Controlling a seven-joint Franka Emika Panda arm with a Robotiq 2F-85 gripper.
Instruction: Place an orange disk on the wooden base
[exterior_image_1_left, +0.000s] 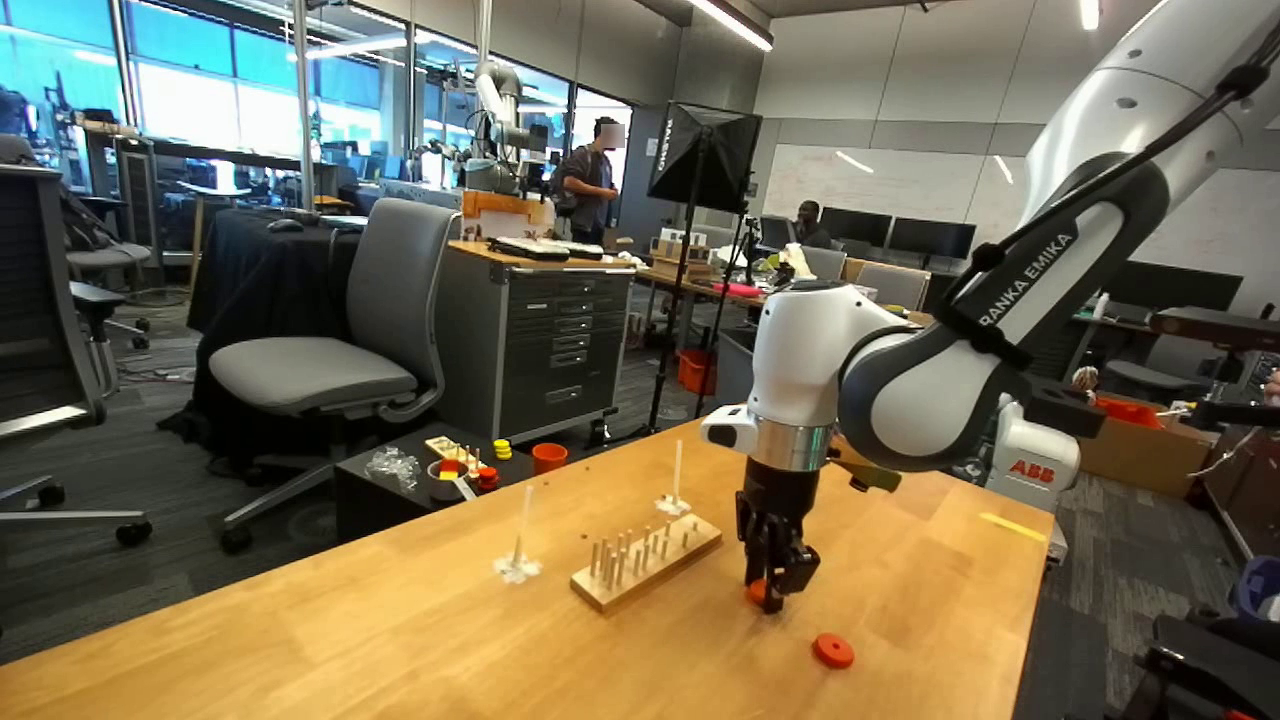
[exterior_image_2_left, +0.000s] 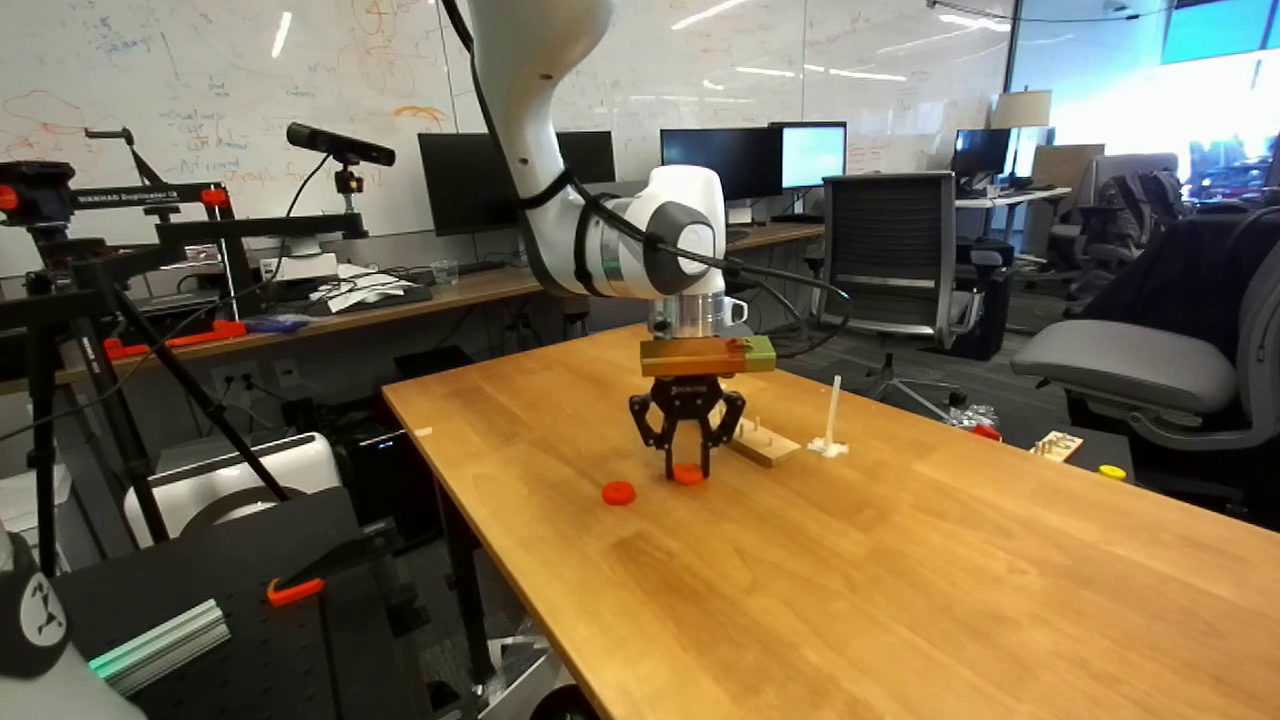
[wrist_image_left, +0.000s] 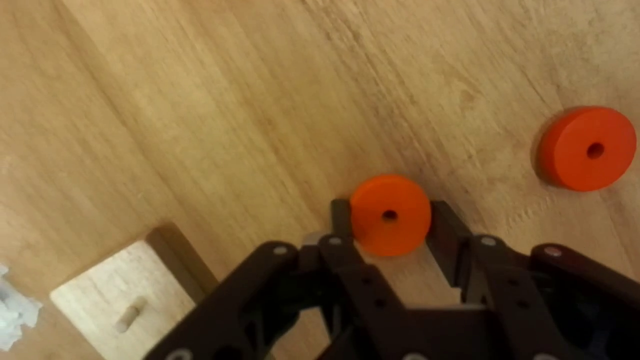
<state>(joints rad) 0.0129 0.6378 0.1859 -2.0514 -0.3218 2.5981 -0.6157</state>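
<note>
The bench (exterior_image_1_left: 450, 640) bore one wooden base (exterior_image_1_left: 648, 568); near it, fingers (wrist_image_left: 447, 240) clasped one orange disk (wrist_image_left: 394, 232); a second disk (wrist_image_left: 585, 167) lay farther off; beyond stood a cabinet (exterior_image_1_left: 535, 400).

Orange disk (exterior_image_1_left: 756, 592) between the fingers (exterior_image_1_left: 773, 598): in an exterior view, they are hiding part of it.
Wooden base (wrist_image_left: 120, 280): the wrist view's bottom edge is cutting it off; in an exterior view, the fingers are blocking part.
White patch (wrist_image_left: 15, 315): the wrist view's left edge is cutting it.
Desk (exterior_image_2_left: 900, 600): it is running out of both exterior views.
Arm (exterior_image_2_left: 545, 120): the top edge is cutting it in both exterior views.
Standing person (exterior_image_1_left: 588, 190): a blur is masking the face (exterior_image_1_left: 613, 137).
</note>
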